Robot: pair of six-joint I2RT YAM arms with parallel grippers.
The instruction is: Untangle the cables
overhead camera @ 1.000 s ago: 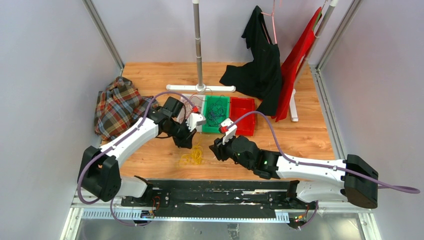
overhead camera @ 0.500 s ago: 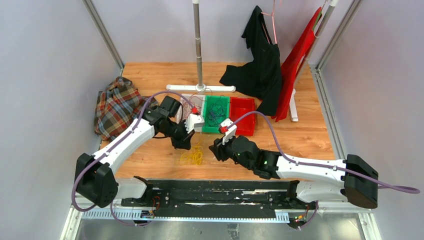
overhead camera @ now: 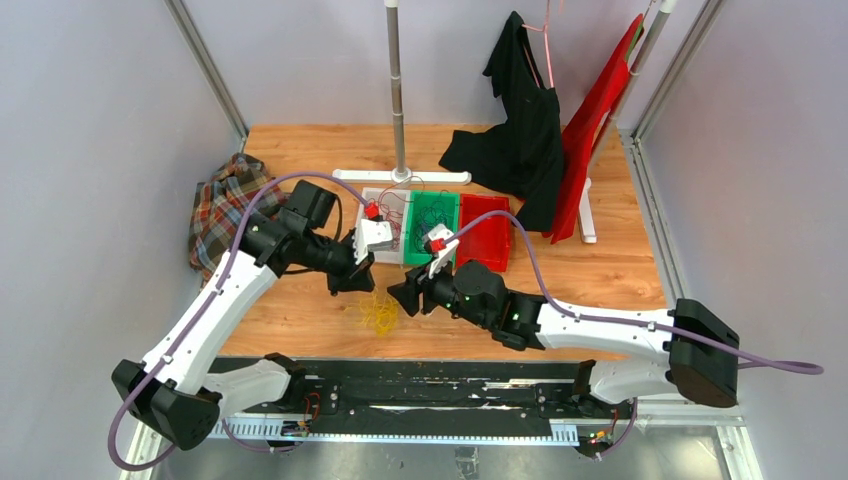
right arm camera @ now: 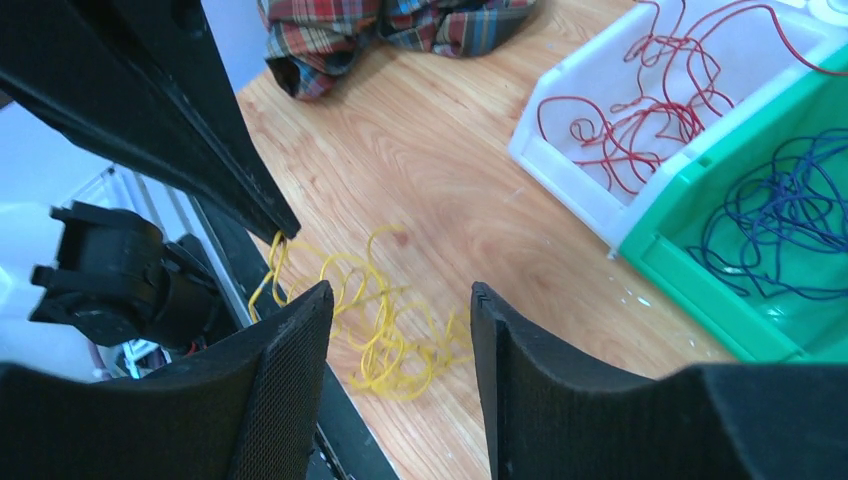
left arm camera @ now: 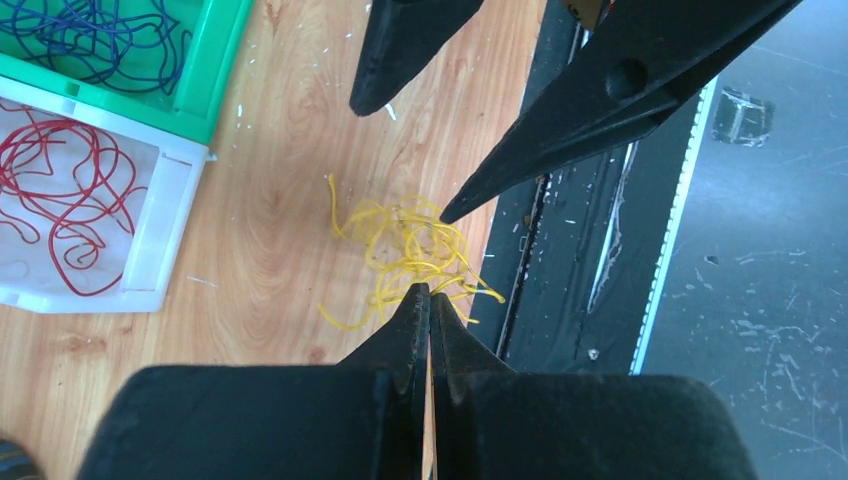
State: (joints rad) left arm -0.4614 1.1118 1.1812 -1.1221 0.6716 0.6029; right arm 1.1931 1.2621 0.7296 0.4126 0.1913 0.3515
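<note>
From above, three bunches were counted. A loose tangle of thin, curly yellow cables (overhead camera: 380,313) lay on the wooden table (overhead camera: 600,270) near its front edge. Dark red cables (overhead camera: 398,205) sat in a white plastic bin (overhead camera: 388,191), and dark blue cables (overhead camera: 430,232) in the green plastic bin (overhead camera: 452,205) beside it. A third bin, a red plastic bin (overhead camera: 487,228), stood in the same row. Two arms were seen, with the left gripper (overhead camera: 352,282) and the right gripper (overhead camera: 402,296) on either side of the yellow tangle. One crumpled plaid cloth (overhead camera: 215,215) lay at the left. One black garment (overhead camera: 515,130) and one red garment (overhead camera: 600,120) hung at the back, beside one metal pole stand (overhead camera: 397,90).

In the left wrist view, the left gripper (left arm camera: 430,290) was seen with its fingers pressed together over the yellow cables (left arm camera: 410,255) — whether a strand was pinched could not be told. The right gripper (left arm camera: 400,155) hung over the far side of the tangle. The red cables (left arm camera: 70,190) and the blue cables (left arm camera: 100,40) were seen as separate loops, each in its own bin.

In the right wrist view, the fingers of the right gripper (right arm camera: 400,292) stood apart with nothing between them, just above the yellow cables (right arm camera: 380,335) — many fine overlapping loops on bare wood. The white plastic bin (right arm camera: 560,165) and the green plastic bin (right arm camera: 680,262) lay beyond.
</note>
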